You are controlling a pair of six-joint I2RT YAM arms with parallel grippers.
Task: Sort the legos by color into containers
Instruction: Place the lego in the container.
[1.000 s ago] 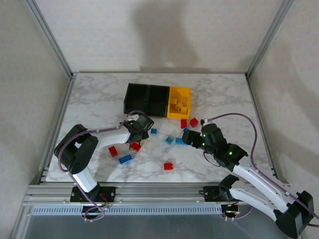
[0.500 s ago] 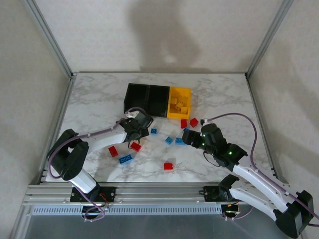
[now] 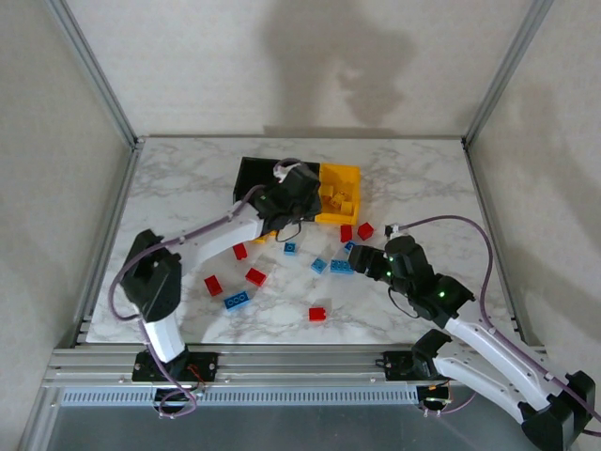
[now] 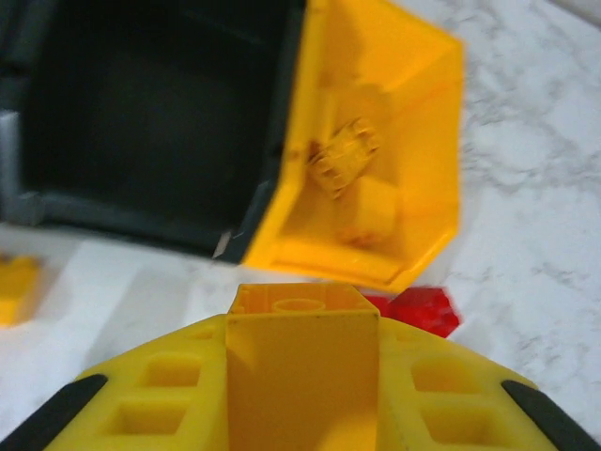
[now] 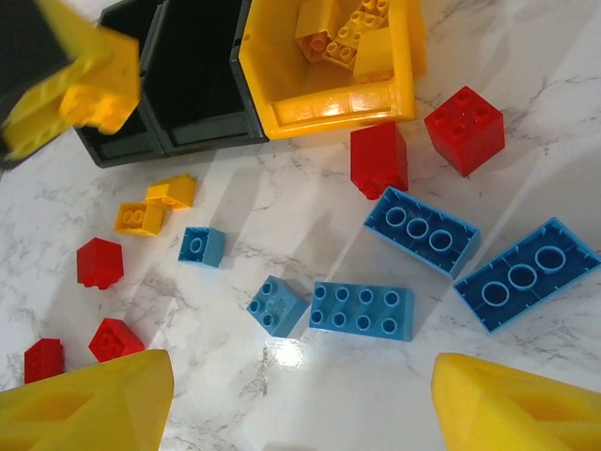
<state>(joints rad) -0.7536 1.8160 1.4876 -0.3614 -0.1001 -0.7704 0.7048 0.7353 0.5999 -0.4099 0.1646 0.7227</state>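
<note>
One yellow brick (image 4: 302, 352) pinched tight in left gripper (image 3: 291, 193), up near the yellow bin (image 5: 329, 108) | right gripper (image 5: 300, 399) jaws wide apart, holding nothing, above blue bricks (image 5: 362, 310) on the table (image 5: 563, 94) | red bricks (image 5: 379, 160) lie by that bin

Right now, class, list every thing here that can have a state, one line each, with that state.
Left fingers: shut on a yellow brick.
Right fingers: open, empty.
Yellow bin: holds yellow bricks.
Black bins: no bricks seen inside.
Loose bricks: red, blue and yellow, lying on the table.
</note>
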